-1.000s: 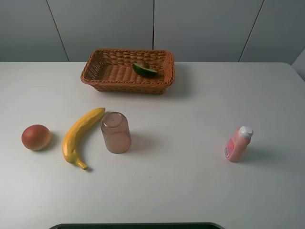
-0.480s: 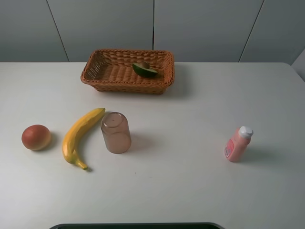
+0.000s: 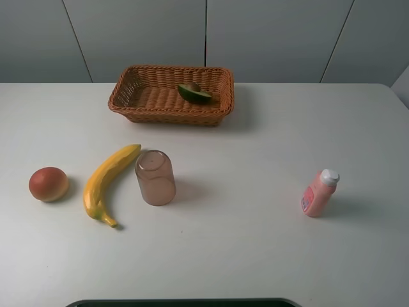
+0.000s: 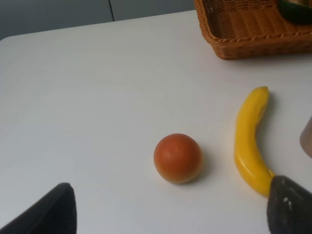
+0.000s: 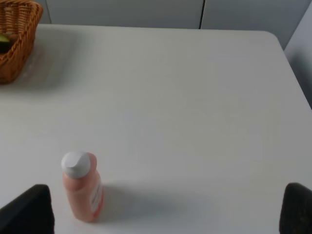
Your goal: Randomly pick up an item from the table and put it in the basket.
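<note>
Brown basket (image 3: 144, 96), yellow banana (image 3: 105, 179)

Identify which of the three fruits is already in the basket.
The avocado half lies inside the basket; the banana and round reddish fruit sit on the table.

Woven wicker basket (image 3: 137, 96), matt white table (image 3: 255, 141), glossy banana (image 3: 105, 179)

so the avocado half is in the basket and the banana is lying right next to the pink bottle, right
Not quite. The avocado half is in the basket, but the banana lies next to the upturned brownish cup, with the reddish-orange fruit on its other side. The pink bottle stands alone far to the right, as the exterior high view shows.
</note>
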Action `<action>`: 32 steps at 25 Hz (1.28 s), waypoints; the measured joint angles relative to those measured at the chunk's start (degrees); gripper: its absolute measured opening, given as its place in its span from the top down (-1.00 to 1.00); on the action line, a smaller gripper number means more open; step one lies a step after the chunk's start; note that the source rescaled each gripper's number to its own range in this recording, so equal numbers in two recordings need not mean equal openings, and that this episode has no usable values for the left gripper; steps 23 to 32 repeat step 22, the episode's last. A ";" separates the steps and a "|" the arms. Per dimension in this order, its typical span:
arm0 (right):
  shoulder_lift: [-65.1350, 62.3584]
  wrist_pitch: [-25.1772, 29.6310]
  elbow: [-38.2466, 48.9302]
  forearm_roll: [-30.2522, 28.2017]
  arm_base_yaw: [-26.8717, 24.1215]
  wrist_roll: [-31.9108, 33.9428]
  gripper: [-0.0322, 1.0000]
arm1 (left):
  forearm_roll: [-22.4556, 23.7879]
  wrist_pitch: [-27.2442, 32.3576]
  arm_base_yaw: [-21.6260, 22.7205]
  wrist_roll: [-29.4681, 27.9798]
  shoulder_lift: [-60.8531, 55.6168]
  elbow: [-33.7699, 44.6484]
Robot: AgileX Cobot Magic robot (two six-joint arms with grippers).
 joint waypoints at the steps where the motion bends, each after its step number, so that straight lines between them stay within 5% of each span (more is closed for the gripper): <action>1: 0.00 -0.11 0.12 -0.11 0.00 0.28 -0.99 | 0.00 0.00 0.00 0.00 0.00 0.00; 32: -0.22 -0.32 0.19 -0.11 0.00 0.22 -0.99 | 0.00 0.00 0.00 -0.39 0.00 0.00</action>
